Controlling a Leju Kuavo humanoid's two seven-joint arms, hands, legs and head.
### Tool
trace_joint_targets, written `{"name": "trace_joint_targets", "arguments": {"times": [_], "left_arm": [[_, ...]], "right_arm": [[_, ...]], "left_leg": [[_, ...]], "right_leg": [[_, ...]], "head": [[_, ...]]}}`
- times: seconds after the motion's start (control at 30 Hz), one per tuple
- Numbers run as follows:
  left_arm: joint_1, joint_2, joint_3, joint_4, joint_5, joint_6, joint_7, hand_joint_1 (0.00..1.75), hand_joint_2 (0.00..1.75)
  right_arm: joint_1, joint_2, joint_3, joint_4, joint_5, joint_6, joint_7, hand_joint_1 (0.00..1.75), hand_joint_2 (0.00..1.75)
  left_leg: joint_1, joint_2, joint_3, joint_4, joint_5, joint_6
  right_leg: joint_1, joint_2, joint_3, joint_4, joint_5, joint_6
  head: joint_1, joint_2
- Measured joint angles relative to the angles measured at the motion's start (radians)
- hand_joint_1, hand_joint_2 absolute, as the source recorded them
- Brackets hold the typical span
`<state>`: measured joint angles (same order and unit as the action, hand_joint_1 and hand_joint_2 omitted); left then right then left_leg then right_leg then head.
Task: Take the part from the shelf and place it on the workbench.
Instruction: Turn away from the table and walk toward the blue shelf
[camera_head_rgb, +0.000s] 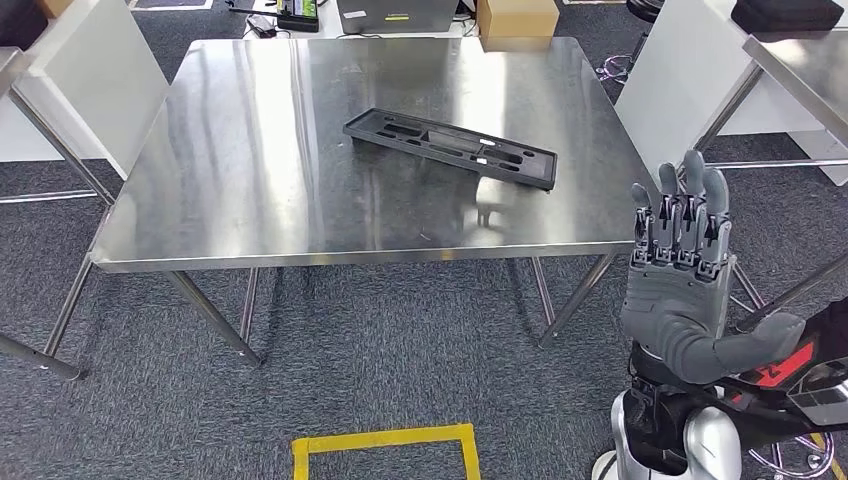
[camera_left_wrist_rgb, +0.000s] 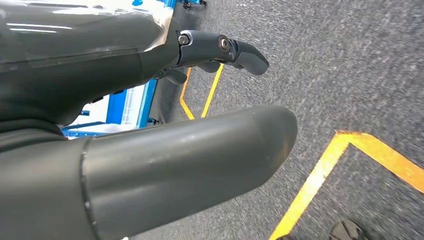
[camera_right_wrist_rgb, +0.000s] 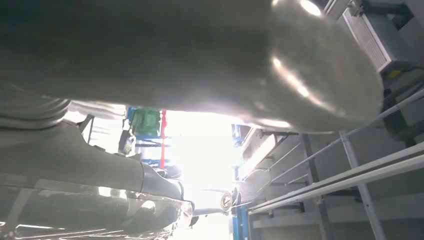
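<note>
A brushed stainless-steel tabletop (camera_head_rgb: 250, 150) is seen from the head view, its surface streaked with soft reflections and its edges folded down over slanted steel legs. On it, right of centre, a long flat black part (camera_head_rgb: 450, 148) is laid, slightly skewed to the tabletop's edges: a moulded plastic panel with a raised rim, several elongated cut-outs and small white marks near one end. The part is touched by nothing, and bare steel is left around it on every side, widest toward the tabletop's left and near edges. Below the tabletop's near-right corner, off the steel and well apart from the part, the right robot hand (camera_head_rgb: 680, 250) is held upright, with its grey ribbed palm turned to the camera, its dark fingers straight and slightly apart, and nothing held in it. The left robot hand (camera_left_wrist_rgb: 150, 150) is seen in the left wrist view above speckled grey carpet (camera_left_wrist_rgb: 325, 60); its thick smooth grey thumb and a darker finger are extended apart with nothing between them. Yellow tape lines (camera_head_rgb: 385, 445) are laid on the carpet in front of the tabletop's near edge. Beyond the tabletop's far edge a cardboard box (camera_head_rgb: 517, 20) is set, and white panels are placed at either side.
</note>
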<state>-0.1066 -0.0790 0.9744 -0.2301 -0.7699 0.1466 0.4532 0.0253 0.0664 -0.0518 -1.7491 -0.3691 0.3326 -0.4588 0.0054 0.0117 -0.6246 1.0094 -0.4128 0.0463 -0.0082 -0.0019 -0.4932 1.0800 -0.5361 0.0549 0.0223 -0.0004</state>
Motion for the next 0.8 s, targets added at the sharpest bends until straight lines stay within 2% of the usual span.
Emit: {"name": "trace_joint_targets", "arguments": {"times": [0.03, 0.07, 0.1, 0.13, 0.17, 0.2, 0.23, 0.3, 0.33, 0.37, 0.4, 0.43, 0.5, 0.53, 0.57, 0.6, 0.67, 0.7, 0.73, 0.8], "left_arm": [[0.0, 0.0, 0.0, 0.0, -0.001, -0.001, 0.0, 0.0, 0.0], [0.0, 0.0, 0.0, 0.0, -0.002, -0.001, 0.0, 0.0, 0.0], [0.001, 0.0, 0.0, 0.0, -0.002, -0.001, 0.0, 0.0, 0.0], [0.001, 0.001, 0.0, 0.0, -0.002, -0.001, 0.0, 0.0, 0.0], [0.002, 0.001, 0.0, 0.0, -0.002, -0.002, 0.0, 0.0, 0.0], [0.003, 0.001, 0.0, 0.0, -0.002, -0.002, 0.0, 0.0, 0.0], [0.003, 0.001, 0.0, 0.0, -0.002, -0.002, 0.0, 0.0, 0.0], [0.004, 0.002, 0.0, 0.0, -0.002, -0.002, 0.0, 0.0, 0.0], [0.004, 0.002, 0.0, 0.0, -0.002, -0.002, 0.0, 0.0, 0.0], [0.004, 0.003, 0.0, 0.0, -0.002, -0.002, 0.0, 0.0, 0.0], [0.004, 0.003, 0.0, 0.0, -0.003, -0.002, 0.0, 0.0, 0.0], [0.004, 0.003, 0.0, 0.0, -0.004, -0.002, 0.0, 0.0, 0.0], [0.002, 0.003, 0.0, 0.0, -0.007, -0.001, 0.0, 0.0, 0.0], [0.002, 0.003, 0.0, 0.0, -0.008, -0.001, 0.0, 0.0, 0.0], [0.002, 0.003, 0.0, -0.001, -0.01, -0.001, 0.0, 0.0, 0.0], [0.002, 0.003, 0.001, -0.001, -0.012, 0.0, 0.0, 0.0, 0.0], [0.002, 0.002, 0.004, -0.001, -0.015, 0.003, 0.0, 0.0, 0.0], [0.002, 0.002, 0.007, -0.001, -0.016, 0.005, 0.0, 0.0, 0.0], [0.002, 0.001, 0.009, -0.001, -0.017, 0.006, 0.0, 0.0, 0.0], [0.002, 0.001, 0.013, -0.001, -0.021, 0.007, 0.0, 0.0, 0.0]], "right_arm": [[0.002, 0.0, 0.0, 0.0, 0.003, -0.001, -0.001, 0.0, 0.0], [0.005, 0.0, 0.0, 0.0, 0.006, -0.003, -0.002, 0.0, 0.0], [0.009, 0.0, 0.0, 0.0, 0.007, -0.004, -0.003, 0.0, 0.0], [0.013, 0.0, 0.0, 0.0, 0.008, -0.005, -0.004, 0.0, 0.0], [0.015, 0.0, 0.0, 0.0, 0.008, -0.005, -0.004, 0.0, 0.0], [0.017, 0.0, 0.0, 0.0, 0.008, -0.005, -0.004, 0.0, 0.0], [0.018, 0.001, 0.0, 0.0, 0.008, -0.005, -0.004, 0.0, 0.0], [0.02, 0.003, 0.0, 0.0, 0.008, -0.005, -0.004, 0.0, 0.0], [0.021, 0.003, 0.0, 0.0, 0.009, -0.006, -0.004, 0.0, 0.0], [0.023, 0.003, 0.0, 0.0, 0.011, -0.008, -0.004, 0.0, 0.0], [0.025, 0.003, 0.0, 0.0, 0.017, -0.013, -0.004, 0.0, 0.0], [0.028, 0.003, 0.0, 0.0, 0.025, -0.021, -0.004, 0.0, 0.0], [0.032, 0.003, 0.0, 0.0, 0.049, -0.041, -0.004, 0.0, 0.0], [0.033, 0.003, 0.0, 0.001, 0.064, -0.054, -0.004, 0.0, 0.0], [0.035, 0.003, 0.0, 0.002, 0.082, -0.069, -0.002, 0.0, 0.0], [0.037, 0.004, 0.0, 0.007, 0.105, -0.09, 0.0, 0.0, 0.0], [0.042, 0.004, 0.0, 0.023, 0.162, -0.144, 0.006, 0.0, 0.0], [0.044, 0.005, -0.002, 0.038, 0.199, -0.178, 0.01, 0.0, 0.0], [0.045, 0.004, -0.003, 0.059, 0.238, -0.213, 0.014, 0.0, 0.0], [0.043, 0.003, -0.006, 0.129, 0.322, -0.287, 0.023, 0.0, 0.0]], "left_leg": [[-0.001, 0.0, -0.004, 0.0, 0.009, -0.006], [-0.002, 0.0, -0.007, -0.002, 0.018, -0.011], [-0.001, 0.001, -0.009, -0.003, 0.028, -0.018], [0.0, 0.001, -0.01, -0.005, 0.034, -0.024], [0.003, 0.0, -0.014, 0.0, 0.027, -0.03], [0.005, -0.002, -0.021, 0.019, 0.001, -0.035], [0.007, -0.004, -0.032, 0.057, -0.043, -0.039], [0.01, -0.009, -0.059, 0.176, -0.145, -0.047], [0.012, -0.01, -0.067, 0.232, -0.173, -0.051], [0.015, -0.011, -0.065, 0.264, -0.177, -0.054], [0.018, -0.011, -0.047, 0.262, -0.16, -0.057], [0.022, -0.01, -0.013, 0.227, -0.134, -0.06], [0.026, -0.01, 0.073, 0.103, -0.103, -0.062], [0.025, -0.012, 0.101, 0.056, -0.102, -0.061], [0.022, -0.014, 0.113, 0.028, -0.108, -0.058], [0.018, -0.016, 0.113, 0.021, -0.108, -0.054], [0.014, -0.013, 0.101, 0.014, -0.096, -0.035], [0.013, -0.011, 0.094, 0.009, -0.087, -0.021], [0.013, -0.008, 0.085, 0.005, -0.076, -0.008], [0.011, -0.004, 0.062, 0.004, -0.056, 0.006]], "right_leg": [[0.003, 0.001, 0.039, -0.063, -0.003, -0.004], [0.006, 0.002, 0.061, -0.103, -0.008, -0.01], [0.009, 0.002, 0.066, -0.122, -0.01, -0.017], [0.007, 0.002, 0.059, -0.123, -0.004, -0.024], [0.003, 0.001, 0.054, -0.124, 0.005, -0.033], [0.0, -0.001, 0.047, -0.125, 0.014, -0.043], [-0.004, -0.002, 0.039, -0.126, 0.025, -0.052], [-0.001, -0.004, 0.021, -0.124, 0.045, -0.064], [0.0, -0.004, 0.01, -0.122, 0.054, -0.065], [0.001, -0.004, -0.003, -0.118, 0.063, -0.062], [0.001, -0.004, -0.018, -0.111, 0.07, -0.059], [0.0, -0.004, -0.033, -0.103, 0.075, -0.056], [0.001, -0.004, -0.062, -0.083, 0.081, -0.049], [0.002, -0.005, -0.073, -0.075, 0.085, -0.044], [0.004, -0.005, -0.082, -0.069, 0.089, -0.037], [0.004, -0.006, -0.089, -0.067, 0.096, -0.027], [0.001, -0.004, -0.099, -0.064, 0.101, -0.01], [0.0, -0.003, -0.109, -0.052, 0.088, -0.007], [-0.001, -0.002, -0.122, -0.023, 0.06, -0.01], [-0.002, -0.001, -0.156, 0.084, -0.019, -0.021]], "head": [[-0.001, 0.0], [-0.001, 0.0], [-0.001, 0.0], [-0.001, 0.0], [-0.001, 0.0], [-0.001, 0.0], [-0.001, 0.0], [-0.002, 0.0], [-0.002, 0.0], [-0.002, 0.0], [-0.002, 0.0], [-0.002, 0.0], [-0.002, 0.0], [-0.002, 0.0], [-0.002, 0.0], [-0.001, 0.0], [-0.001, 0.0], [0.0, 0.0], [0.0, 0.0], [0.001, 0.0]]}}
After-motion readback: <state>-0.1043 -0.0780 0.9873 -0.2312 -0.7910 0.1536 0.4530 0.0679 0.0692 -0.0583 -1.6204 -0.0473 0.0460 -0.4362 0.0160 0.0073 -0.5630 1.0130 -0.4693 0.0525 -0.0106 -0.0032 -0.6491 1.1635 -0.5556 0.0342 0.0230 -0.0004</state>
